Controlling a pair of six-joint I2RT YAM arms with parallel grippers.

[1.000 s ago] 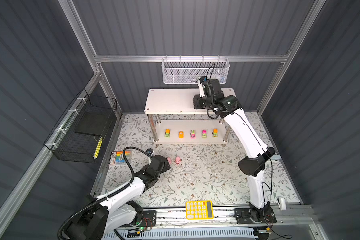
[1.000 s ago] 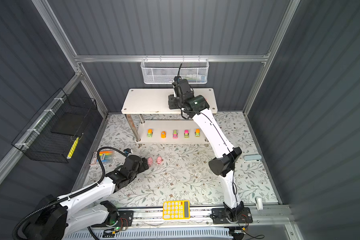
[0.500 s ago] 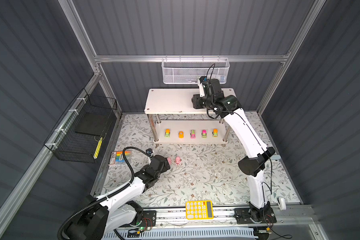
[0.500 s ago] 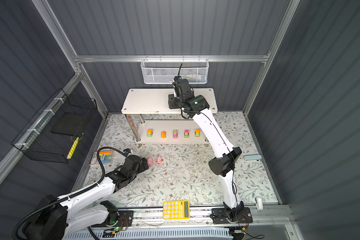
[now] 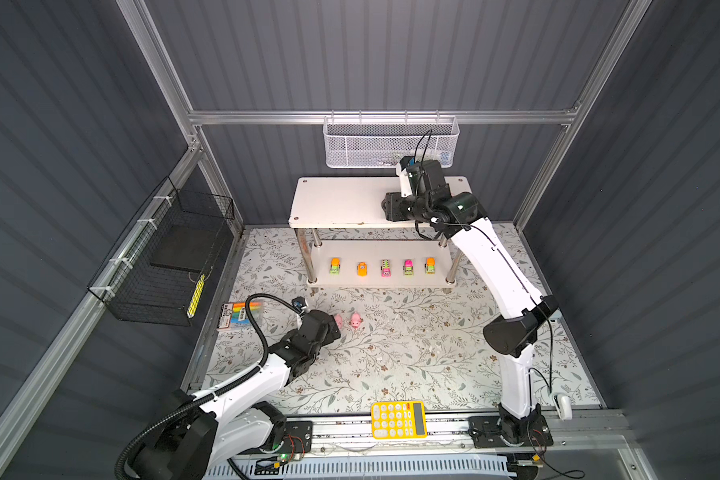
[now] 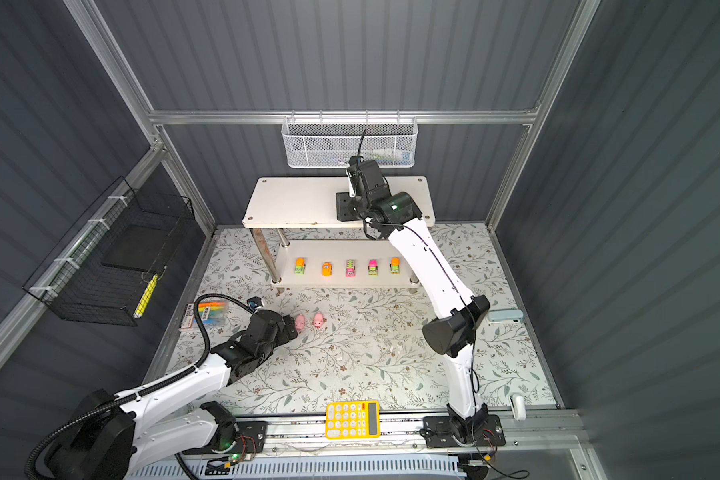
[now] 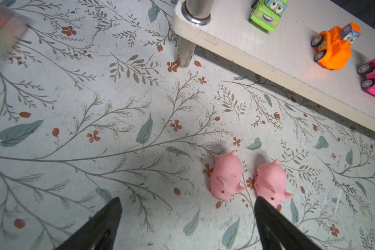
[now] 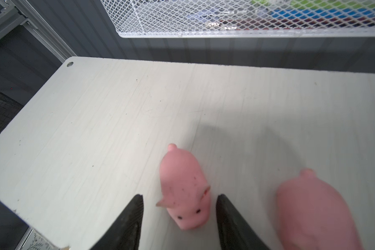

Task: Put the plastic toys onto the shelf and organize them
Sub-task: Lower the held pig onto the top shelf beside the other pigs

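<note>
Right tool over the top board of the white shelf, jaws parted, with a clear gap on either side of a pink pig standing on the board between the fingertips, touched by neither. Just beside it on the same board, a second pig, blurred and close to the lens. Both hidden under the right wrist in both top views

On the lower board, five toy vehicles in a single row, each apart from the next: green and orange truck, orange car, pink truck with striped top, pink and green truck, orange and green truck

Left tool spread wide, low over the floral bench, in front of the shelf's left end. Two more pigs side by side on the bench just ahead of it, snouts toward the tool, tails toward the shelf: third pig within the span of the fingers and clear of both, fourth pig partly behind the tip of one finger; touching or not, impossible to tell

Yellow calculator at the bench's front edge, marker pack at its left edge, white mesh basket on the back rail above the shelf, black wire basket on the left wall
</note>
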